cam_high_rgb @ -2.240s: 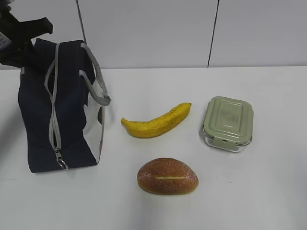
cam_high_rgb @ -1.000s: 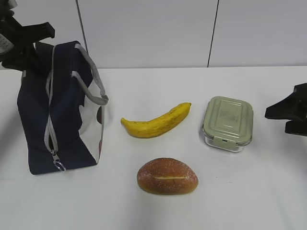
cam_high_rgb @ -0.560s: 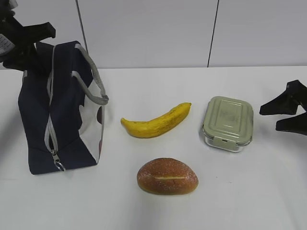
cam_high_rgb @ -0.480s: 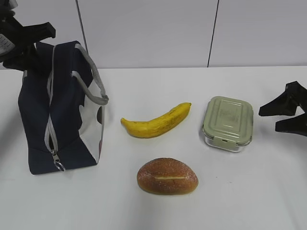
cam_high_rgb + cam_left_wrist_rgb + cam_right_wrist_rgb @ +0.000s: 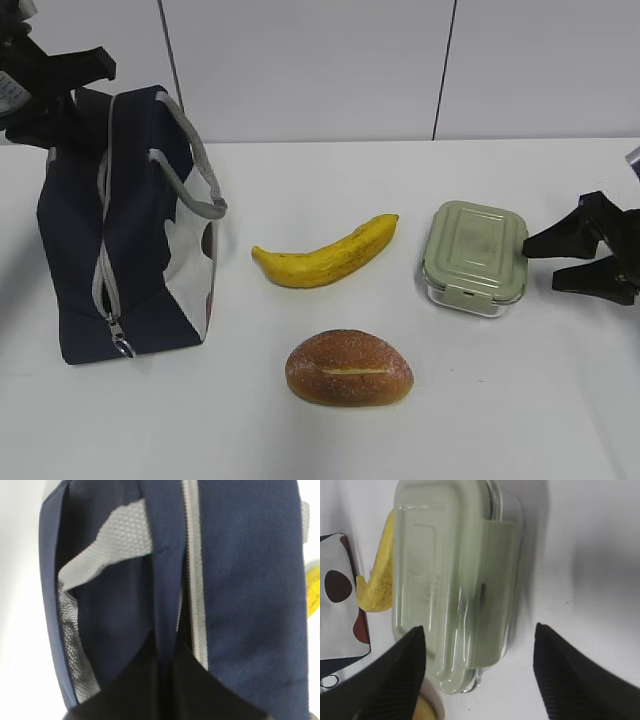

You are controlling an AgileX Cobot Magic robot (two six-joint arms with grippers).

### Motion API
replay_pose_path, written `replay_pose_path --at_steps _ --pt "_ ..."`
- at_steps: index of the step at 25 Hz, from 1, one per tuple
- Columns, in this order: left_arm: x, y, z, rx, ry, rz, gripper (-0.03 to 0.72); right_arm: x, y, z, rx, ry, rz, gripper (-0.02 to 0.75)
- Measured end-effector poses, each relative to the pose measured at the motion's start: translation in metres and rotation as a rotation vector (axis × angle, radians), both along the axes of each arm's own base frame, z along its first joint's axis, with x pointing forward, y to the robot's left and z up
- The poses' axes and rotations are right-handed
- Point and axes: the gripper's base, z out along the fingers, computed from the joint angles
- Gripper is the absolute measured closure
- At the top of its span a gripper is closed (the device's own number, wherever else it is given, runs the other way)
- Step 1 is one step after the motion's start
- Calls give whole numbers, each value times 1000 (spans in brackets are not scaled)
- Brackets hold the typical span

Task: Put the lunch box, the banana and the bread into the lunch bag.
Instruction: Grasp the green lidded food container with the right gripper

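I see the lunch bag (image 5: 120,230) standing near the bench's (image 5: 320,440) left edge, its grey zipper running down the side that faces me. My left hand (image 5: 45,85) sits at the bag's top rear corner, jaws closed; the wrist view shows only navy fabric and grey strap, so I cannot tell whether it pinches anything. The banana (image 5: 325,255) lies in the middle of the bench, tip pointing toward the far right. The bread (image 5: 349,368) sits nearer the front edge, apart from the banana. The lunch box (image 5: 474,257) rests right of the banana, lid on. My right hand (image 5: 545,262) hovers just beside its right end, jaws spread wide, gripping nothing.
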Motion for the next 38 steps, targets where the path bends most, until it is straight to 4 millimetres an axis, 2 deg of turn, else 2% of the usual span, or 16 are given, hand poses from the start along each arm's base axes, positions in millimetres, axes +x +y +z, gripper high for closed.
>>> replay_pose_path --at_steps 5,10,15,24,38 --pt "0 0 0 0 0 0 687 5 2 -9 36 -39 21 155" --pt "0 0 0 0 1 0 687 8 2 -19 81 -29 5 127" --pt "0 0 0 0 1 0 687 12 3 -32 120 -12 18 125" --pt "0 0 0 3 -1 -1 688 28 1 -34 176 -43 49 138" --pt "1 0 0 6 -9 0 688 37 8 -33 173 -59 72 167"
